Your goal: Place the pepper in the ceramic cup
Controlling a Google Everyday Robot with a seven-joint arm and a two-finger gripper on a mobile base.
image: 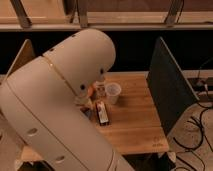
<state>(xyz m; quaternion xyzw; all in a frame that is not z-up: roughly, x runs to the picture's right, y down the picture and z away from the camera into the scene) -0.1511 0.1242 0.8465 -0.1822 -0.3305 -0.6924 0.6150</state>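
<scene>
You have one ceramic cup (113,93) in sight. It stands upright on the table (135,125), nearer the far edge than the near one and well apart from the dark panel (167,85) standing along the right edge. Its mouth shows only a pale inside.

Just beside the cup, toward the near edge, lies one dark oblong thing (103,114) with pale and orange marks; you cannot tell what it is. A small orange patch (92,90) peeks out on the cup's left, cut off by the arm.

The arm (60,100) fills the left half of your view and covers that side of the table. The gripper is somewhere behind that white bulk, hidden from you, with its fingers released and spread wide. You cannot make out the pepper anywhere.

One tan panel (22,57) shows at the left, partly covered. Cables (202,125) lie on the floor past the right edge.
</scene>
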